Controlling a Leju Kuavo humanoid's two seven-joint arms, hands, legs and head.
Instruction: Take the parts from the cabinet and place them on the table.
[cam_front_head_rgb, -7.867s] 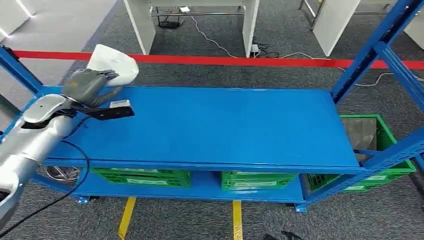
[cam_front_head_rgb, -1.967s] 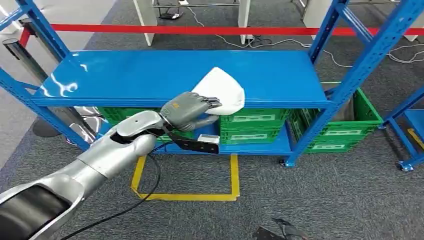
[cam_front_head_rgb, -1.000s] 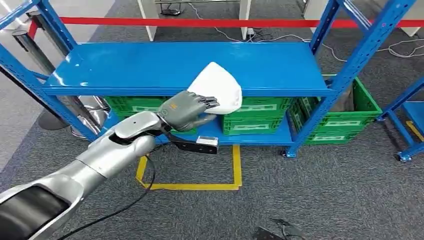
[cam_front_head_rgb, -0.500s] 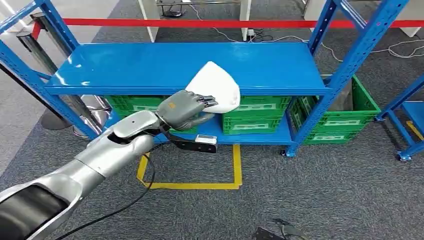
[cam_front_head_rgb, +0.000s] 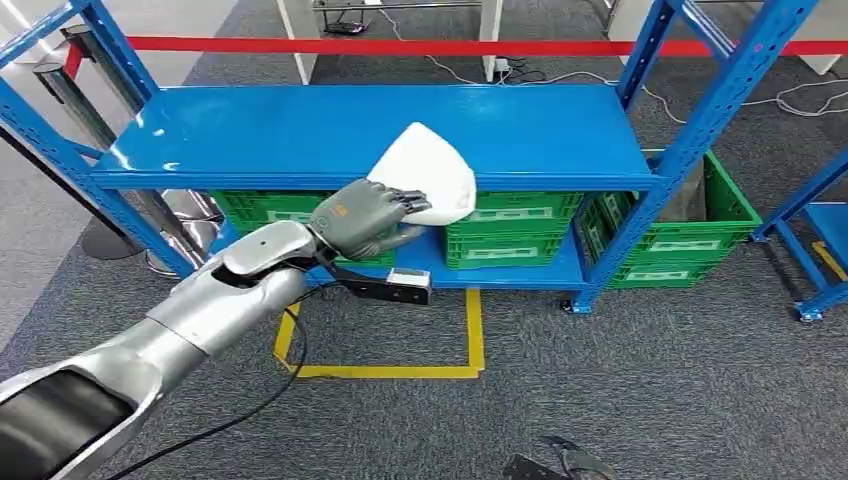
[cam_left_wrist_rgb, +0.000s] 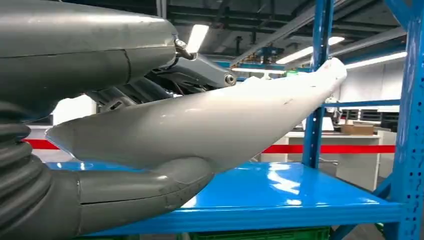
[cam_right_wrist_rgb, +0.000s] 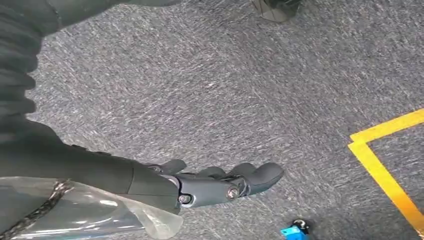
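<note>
- On your far left, a slanted blue upright (cam_front_head_rgb: 60, 110) frames the end of the blue rack, with grey carpet (cam_front_head_rgb: 650, 390) under everything.
- Your left arm (cam_front_head_rgb: 210, 300) reaches in from the lower left toward the front edge of the top shelf (cam_front_head_rgb: 300, 130).
- The left hand (cam_front_head_rgb: 360, 217) grips the white part (cam_front_head_rgb: 425, 180): its fingers (cam_front_head_rgb: 405, 200) curl over the top and the thumb presses underneath, so the part is pinched between them.
- In the left wrist view you see the same white part (cam_left_wrist_rgb: 210, 120) clamped between the thumb and the darker fingers, held above the shelf (cam_left_wrist_rgb: 280, 195) and not resting on it.
- Green crates (cam_front_head_rgb: 510, 235) sit on the lower shelf, beneath the held part.
- Another green crate (cam_front_head_rgb: 700, 250) stands further right, past the rack's right post.
- A yellow floor outline (cam_front_head_rgb: 400, 372) lies in front of the rack.
- Your right hand (cam_right_wrist_rgb: 220, 185) hangs over the carpet, its fingers loosely curled and holding nothing.
</note>
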